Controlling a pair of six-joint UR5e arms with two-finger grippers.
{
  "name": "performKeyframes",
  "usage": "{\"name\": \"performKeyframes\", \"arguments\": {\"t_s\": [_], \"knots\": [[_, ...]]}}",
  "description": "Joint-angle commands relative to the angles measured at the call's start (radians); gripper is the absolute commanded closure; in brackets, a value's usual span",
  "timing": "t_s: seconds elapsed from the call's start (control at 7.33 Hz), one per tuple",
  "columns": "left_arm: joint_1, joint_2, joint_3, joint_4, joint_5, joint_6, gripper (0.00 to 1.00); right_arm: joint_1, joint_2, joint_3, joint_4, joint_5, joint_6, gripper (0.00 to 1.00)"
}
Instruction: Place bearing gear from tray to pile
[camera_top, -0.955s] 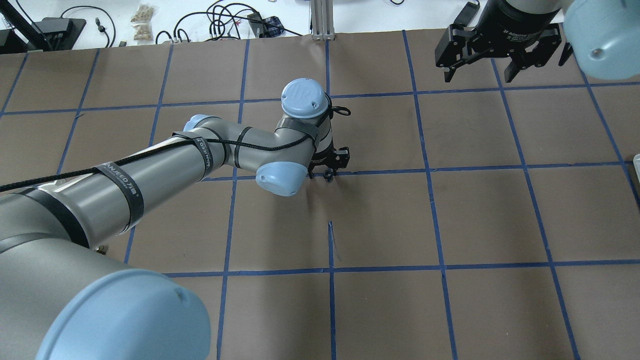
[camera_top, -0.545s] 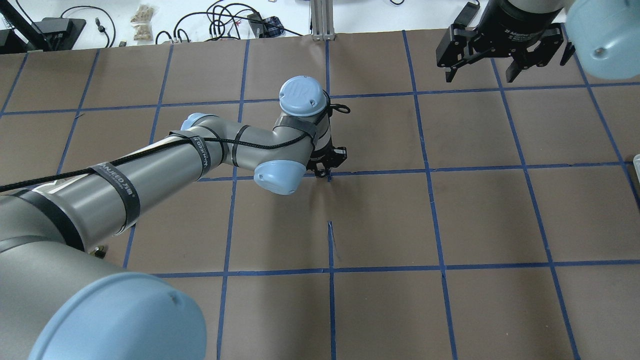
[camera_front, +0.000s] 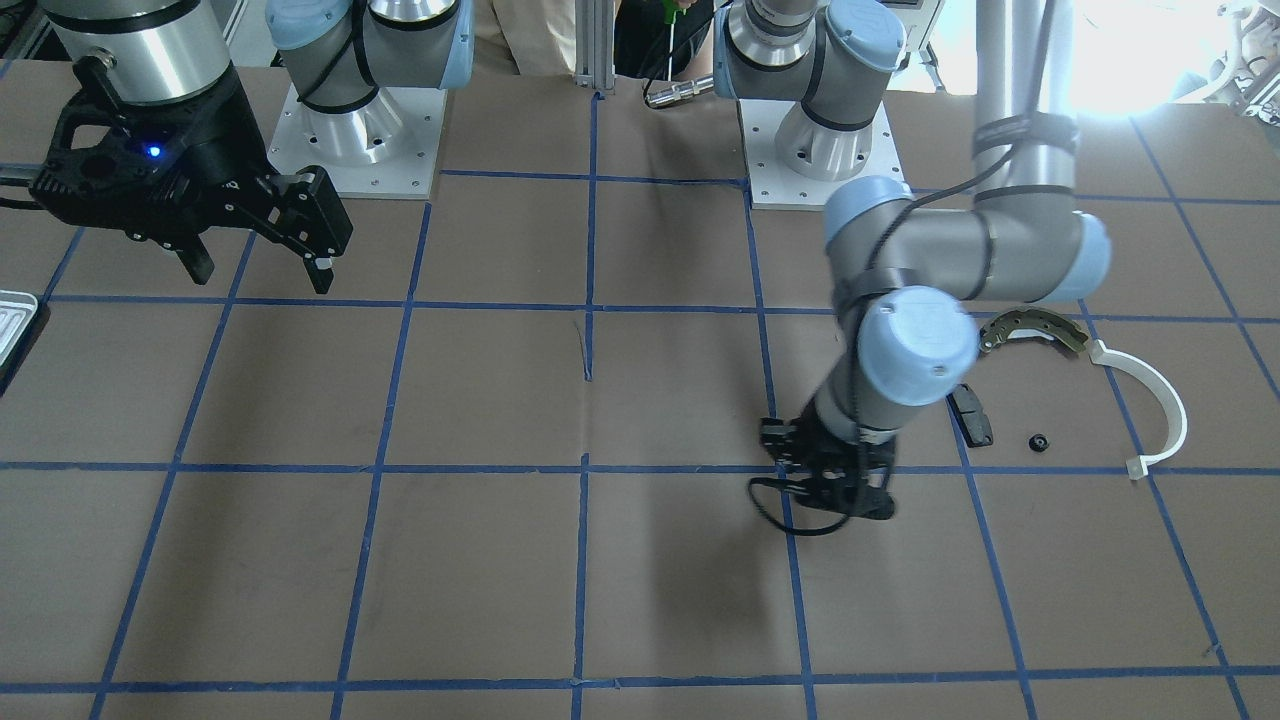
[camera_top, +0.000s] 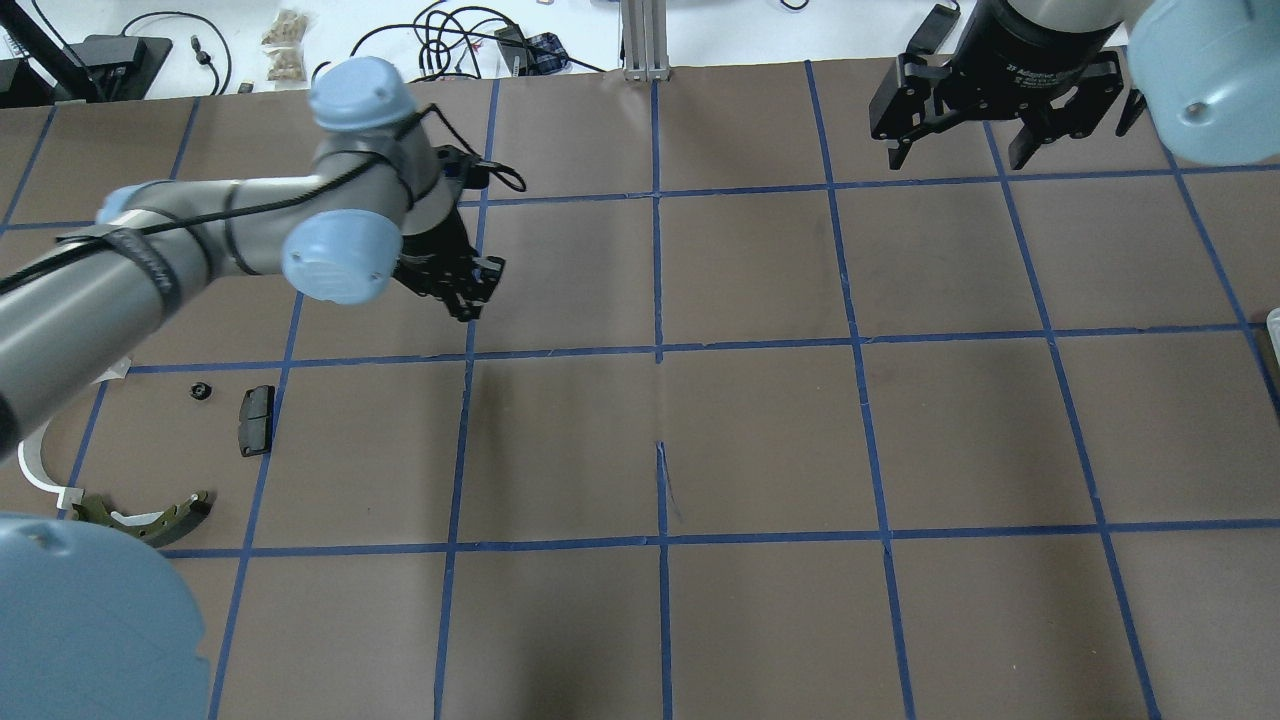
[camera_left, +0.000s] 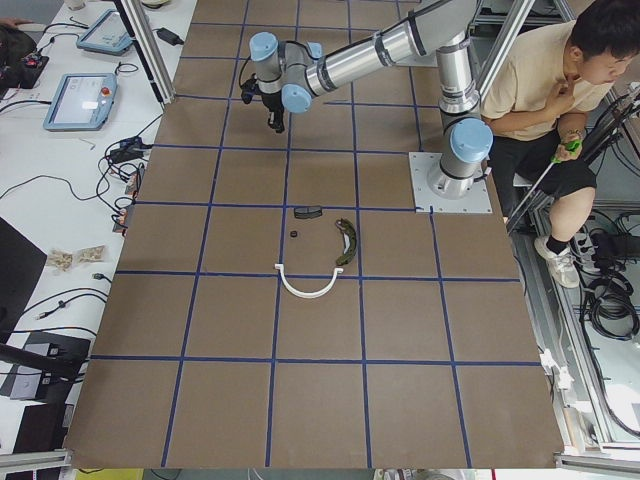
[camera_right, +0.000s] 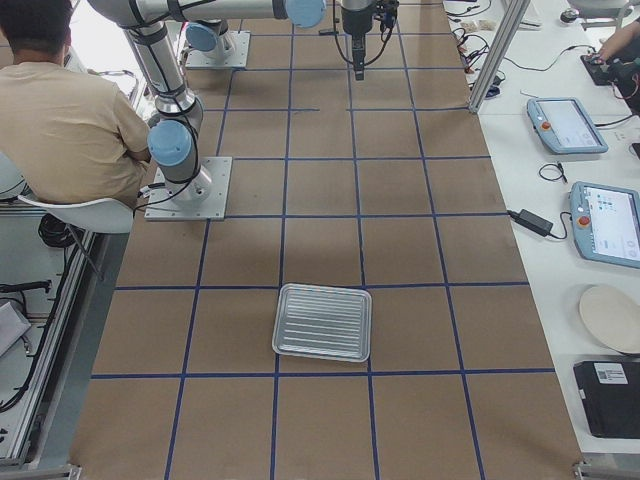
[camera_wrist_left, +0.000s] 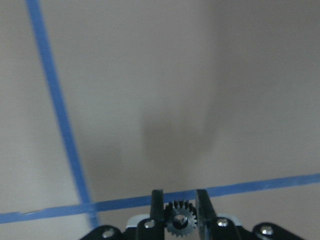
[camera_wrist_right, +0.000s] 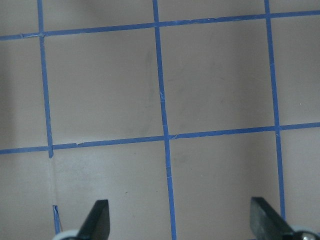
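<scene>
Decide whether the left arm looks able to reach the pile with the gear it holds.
Probably yes. The left gripper, shut on the bearing gear, hangs a short way from the pile, which lies on its own side with nothing standing between them. The right gripper is far off across the table.

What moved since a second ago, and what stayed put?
The left gripper, shut on the gear, swung from the table's middle over to the robot's left, toward the pile. It has not let go. The right gripper stayed open, in about the same place.
</scene>
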Motion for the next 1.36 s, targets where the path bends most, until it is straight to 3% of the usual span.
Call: {"name": "performKeyframes", "arguments": {"t_s": [0.0, 0.27, 0.55, 0.82, 1.23], "knots": [[0.264, 0.040, -0.025, -0.024, 0.141, 0.348, 1.00, 0.000, 0.002, -0.002, -0.002, 0.002, 0.000, 0.00], [0.464, 0.002, -0.030, -0.003, 0.135, 0.548, 1.00, 0.000, 0.002, 0.003, -0.002, 0.004, 0.002, 0.00], [0.565, -0.012, -0.056, 0.110, 0.140, 0.685, 1.00, 0.000, -0.001, 0.004, 0.000, 0.001, 0.002, 0.00], [0.578, -0.043, -0.100, 0.150, 0.132, 0.673, 1.00, 0.000, -0.005, 0.007, 0.003, -0.001, 0.002, 0.00], [0.578, -0.055, -0.097, 0.154, 0.043, 0.652, 1.00, 0.000, 0.000, 0.006, -0.004, 0.004, 0.002, 0.00]]}}
